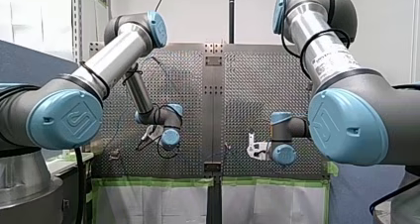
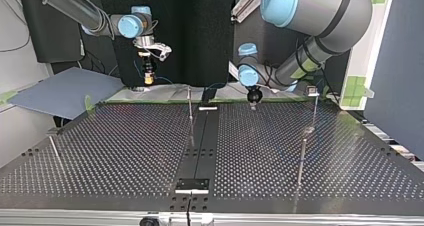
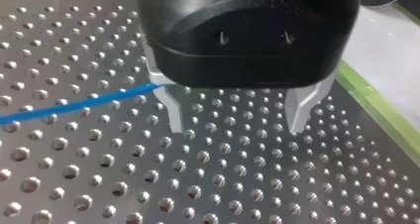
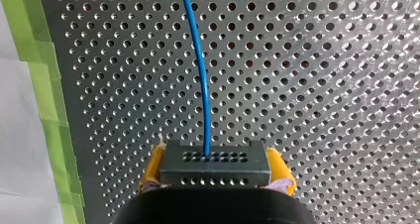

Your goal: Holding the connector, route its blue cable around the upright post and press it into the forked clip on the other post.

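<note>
My right gripper (image 4: 215,160) has yellow pads shut on a dark connector block (image 4: 215,170). The blue cable (image 4: 200,70) leaves the block and runs ahead over the perforated plate. In the top view my right gripper (image 2: 148,75) hangs above the table's far edge with the connector in it. My left gripper (image 3: 236,125) stands open just above the plate, nothing between its metal fingers (image 3: 173,110). A stretch of blue cable (image 3: 74,105) passes beside one finger. An upright post (image 2: 190,113) stands mid-table; another post (image 2: 314,106) carries a small clip (image 2: 312,91) on top.
Two more thin posts (image 2: 301,161) (image 2: 55,151) rise from the perforated table (image 2: 125,151). A dark centre strip (image 2: 200,146) splits the table. Green tape (image 3: 381,110) marks the edge close to my left gripper (image 1: 146,137). My right gripper (image 1: 255,149) is right of centre.
</note>
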`<control>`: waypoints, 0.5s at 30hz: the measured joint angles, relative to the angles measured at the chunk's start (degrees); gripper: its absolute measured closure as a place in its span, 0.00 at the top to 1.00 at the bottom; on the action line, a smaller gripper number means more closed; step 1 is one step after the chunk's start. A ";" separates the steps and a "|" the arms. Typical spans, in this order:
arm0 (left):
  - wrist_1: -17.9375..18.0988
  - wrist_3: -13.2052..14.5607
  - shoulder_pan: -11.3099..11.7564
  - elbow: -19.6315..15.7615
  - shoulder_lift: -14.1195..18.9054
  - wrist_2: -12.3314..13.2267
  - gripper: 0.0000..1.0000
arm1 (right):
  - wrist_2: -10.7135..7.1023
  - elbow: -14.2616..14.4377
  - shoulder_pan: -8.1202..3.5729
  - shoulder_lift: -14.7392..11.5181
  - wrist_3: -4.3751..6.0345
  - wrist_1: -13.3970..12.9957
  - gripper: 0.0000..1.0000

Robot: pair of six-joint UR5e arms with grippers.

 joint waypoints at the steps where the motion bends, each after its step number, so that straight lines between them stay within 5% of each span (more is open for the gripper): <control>1: -0.04 0.00 -0.05 0.01 -0.09 0.08 0.99 | 0.00 0.01 0.00 0.00 0.00 0.01 0.00; 15: -1.32 -0.45 -1.03 0.88 -3.14 1.24 0.99 | 0.00 0.02 0.01 0.00 0.05 -0.11 0.00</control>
